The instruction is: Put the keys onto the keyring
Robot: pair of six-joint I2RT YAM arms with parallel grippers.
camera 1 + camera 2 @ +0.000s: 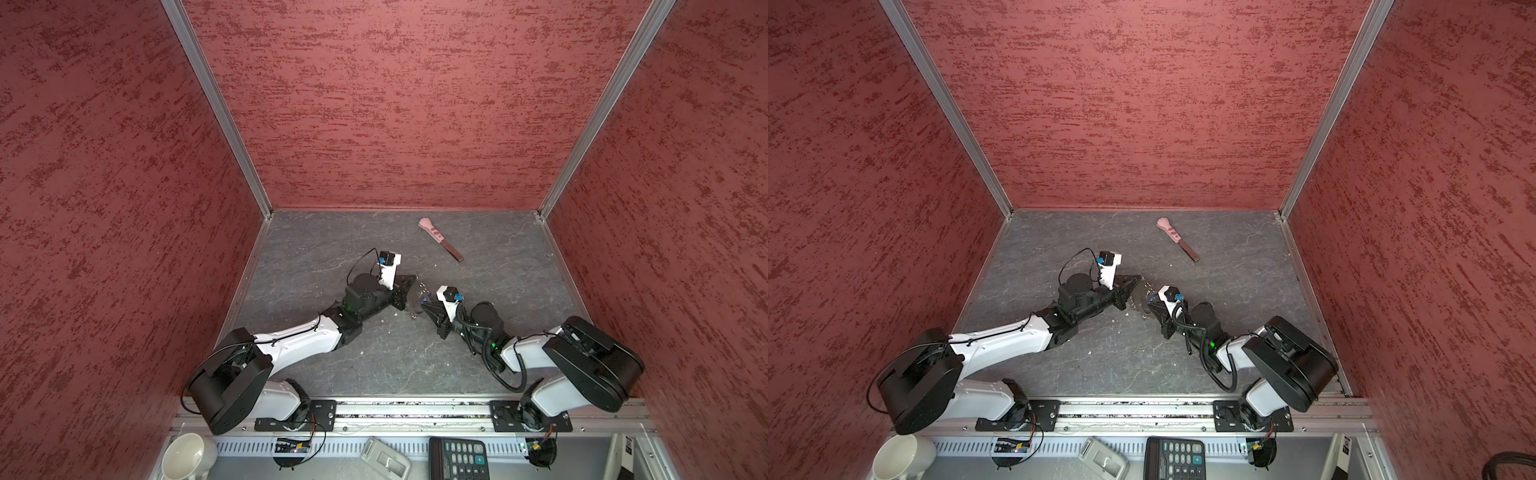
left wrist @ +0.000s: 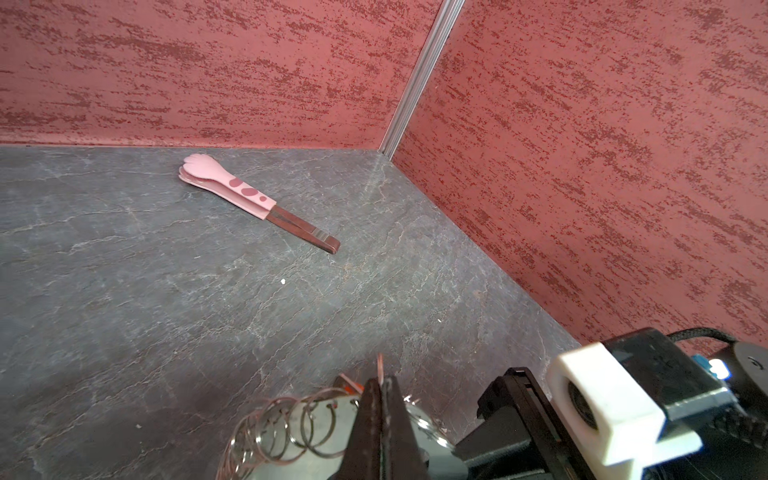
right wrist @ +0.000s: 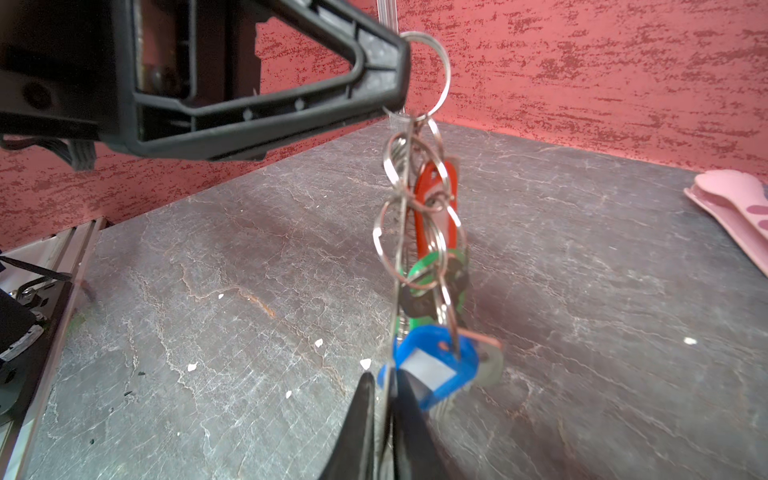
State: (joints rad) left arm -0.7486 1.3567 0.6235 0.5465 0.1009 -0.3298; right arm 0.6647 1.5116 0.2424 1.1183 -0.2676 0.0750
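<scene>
Slate floor [image 1: 374, 365], left claw [image 2: 380, 386] and right claw [image 3: 384, 388] pinching one keyring [image 3: 412, 120], three tagged keys [image 3: 432, 365] hanging

No legible text, brand or number showing in any view. Calculator [image 1: 457, 459] lying past near edge of bench [image 1: 374, 365], visible in both top views; key markings showing as pale specks, too small for reading. White item [image 1: 1343, 449] standing past near right corner, carrying dark square code-like mark, too blurred for reading. Blue key tag [image 3: 459, 357] carrying white label [image 3: 426, 370], showing blank. Pink-handled tool [image 2: 232, 187] lying near far edge, showing only darker pink spots.
</scene>
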